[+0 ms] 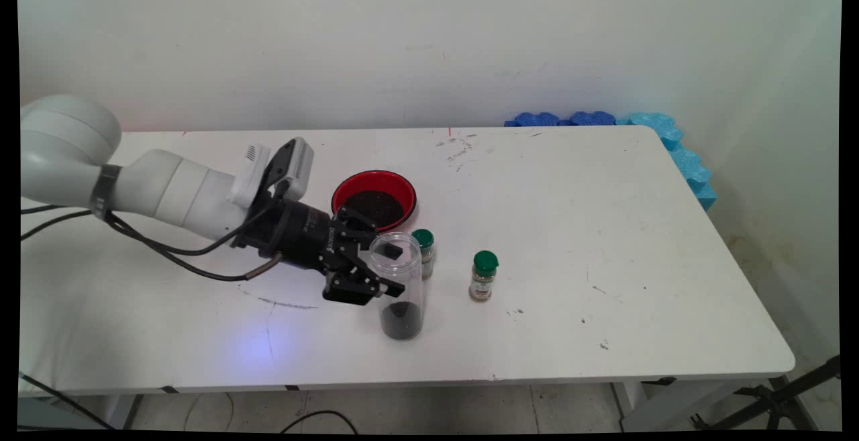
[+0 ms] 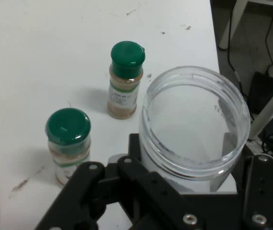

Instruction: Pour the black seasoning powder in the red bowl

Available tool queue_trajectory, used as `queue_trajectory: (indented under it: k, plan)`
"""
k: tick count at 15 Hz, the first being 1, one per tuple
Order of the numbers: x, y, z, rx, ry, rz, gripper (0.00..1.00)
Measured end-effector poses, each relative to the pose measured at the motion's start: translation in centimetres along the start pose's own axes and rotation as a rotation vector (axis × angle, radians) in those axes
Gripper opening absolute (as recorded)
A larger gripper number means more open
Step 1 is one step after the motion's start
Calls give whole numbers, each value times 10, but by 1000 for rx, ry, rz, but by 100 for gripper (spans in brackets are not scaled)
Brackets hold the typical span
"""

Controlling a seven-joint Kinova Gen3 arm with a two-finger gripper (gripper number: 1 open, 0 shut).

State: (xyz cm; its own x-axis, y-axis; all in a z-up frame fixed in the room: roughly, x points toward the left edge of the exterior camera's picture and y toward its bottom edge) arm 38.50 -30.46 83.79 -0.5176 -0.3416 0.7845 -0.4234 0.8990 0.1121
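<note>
Hand view: jaws clamped round the clear open jar (image 2: 194, 129).

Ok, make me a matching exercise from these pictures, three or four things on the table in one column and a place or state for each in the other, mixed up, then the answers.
Things:
1. clear jar
2. red bowl
3. spice bottle nearer the jar
4. spice bottle standing apart

Places or states:
A. behind the gripper, dark grains inside
B. alone on the table, right of the others
C. between the fingers, lidless, dark grains at the bottom
D. just behind the jar, green cap

Pairs: 1-C, 2-A, 3-D, 4-B
</note>
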Motion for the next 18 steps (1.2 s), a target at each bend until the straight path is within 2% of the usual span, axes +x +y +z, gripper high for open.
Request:
queue_trajectory:
  k: [9, 18]
  plan:
    - [22, 0, -61, 19, 1, -34, 0]
    - [61, -9, -130, 25, -15, -118, 0]
